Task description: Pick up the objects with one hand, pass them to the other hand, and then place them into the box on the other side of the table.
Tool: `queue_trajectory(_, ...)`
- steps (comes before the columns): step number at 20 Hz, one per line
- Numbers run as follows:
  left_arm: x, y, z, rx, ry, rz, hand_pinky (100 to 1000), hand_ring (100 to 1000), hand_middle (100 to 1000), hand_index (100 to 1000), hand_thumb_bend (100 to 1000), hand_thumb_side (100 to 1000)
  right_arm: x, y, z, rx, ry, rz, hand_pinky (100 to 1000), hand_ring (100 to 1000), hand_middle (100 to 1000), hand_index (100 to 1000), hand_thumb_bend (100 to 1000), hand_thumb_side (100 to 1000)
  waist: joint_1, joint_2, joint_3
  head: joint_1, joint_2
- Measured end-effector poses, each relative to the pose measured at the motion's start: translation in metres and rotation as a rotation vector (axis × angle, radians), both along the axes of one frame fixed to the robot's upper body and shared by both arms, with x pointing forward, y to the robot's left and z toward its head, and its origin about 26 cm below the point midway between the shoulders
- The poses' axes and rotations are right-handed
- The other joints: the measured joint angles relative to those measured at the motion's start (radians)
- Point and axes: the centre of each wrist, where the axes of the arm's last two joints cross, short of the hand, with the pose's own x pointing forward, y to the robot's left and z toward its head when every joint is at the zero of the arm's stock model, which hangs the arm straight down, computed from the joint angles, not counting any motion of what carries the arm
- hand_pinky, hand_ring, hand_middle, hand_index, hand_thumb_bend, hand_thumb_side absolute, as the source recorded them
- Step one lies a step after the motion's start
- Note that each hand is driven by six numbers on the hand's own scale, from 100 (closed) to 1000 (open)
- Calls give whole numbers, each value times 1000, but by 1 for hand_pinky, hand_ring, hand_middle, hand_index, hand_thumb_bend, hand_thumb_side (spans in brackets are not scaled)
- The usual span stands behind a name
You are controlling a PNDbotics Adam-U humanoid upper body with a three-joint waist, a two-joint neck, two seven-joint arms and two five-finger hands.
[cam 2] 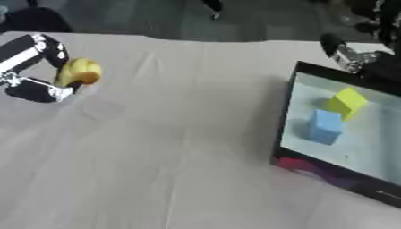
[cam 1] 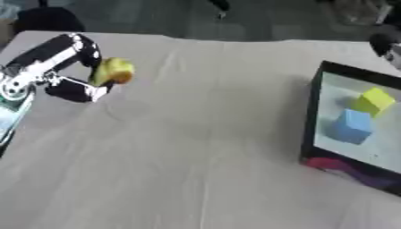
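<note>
So right now my left hand [cam 1: 74, 71] has its fingers and thumb curled around a yellow object [cam 1: 113, 70], roundish with an orange patch, can't make out more than that. It's well to the left of the box [cam 1: 315, 112], looks lifted well off the table [cam 1: 196, 147] though I can't say for sure. The box sits at the right side with a black rim and a pale floor, and there's already a yellow block [cam 1: 374, 101] and a blue block [cam 1: 350, 125] inside, touching or nearly so.

My right hand [cam 2: 348, 56] is above and just behind the box's far edge. I only see a bit of it, dark and silver, and honestly can't tell if the fingers are apart or together.

What worries me: the object only sits between fingertips and thumb, so it could slip out at the handover if my right hand closes late or off-centre. My right arm also has to clear that raised far wall of the box, and clipping it could shove the box.

Room-wise, the whole stretch of cloth between my left hand and the box is bare, so the pass has plenty of space. Inside the box, the near-left part of the floor looks open; the blocks take the middle.
</note>
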Motion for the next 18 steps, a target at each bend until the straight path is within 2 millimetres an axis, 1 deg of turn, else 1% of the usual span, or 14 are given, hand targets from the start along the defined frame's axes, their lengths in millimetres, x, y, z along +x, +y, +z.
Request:
queue_trajectory(3,1,-15,-8,-47,-21,-17,667,581,479,382,100,100,2,15,7,-52,-6,62,951,1000,919,913,336,429,-2,0,-4,-1,0)
queue_trajectory(6,0,-25,-15,-72,-46,-29,668,581,479,383,100,100,3,26,10,-98,-2,108,951,1000,921,915,347,422,-5,0,-5,-1,0)
queue_trajectory(13,-1,-40,-27,-108,-109,-51,668,577,476,384,100,100,5,46,14,-204,5,189,950,1000,927,917,367,418,-5,0,-6,-9,1)
queue_trajectory(18,0,-51,-34,-141,-138,-75,669,578,477,384,100,100,5,59,19,-273,8,241,948,1000,924,914,379,405,-11,-3,-6,-9,1)
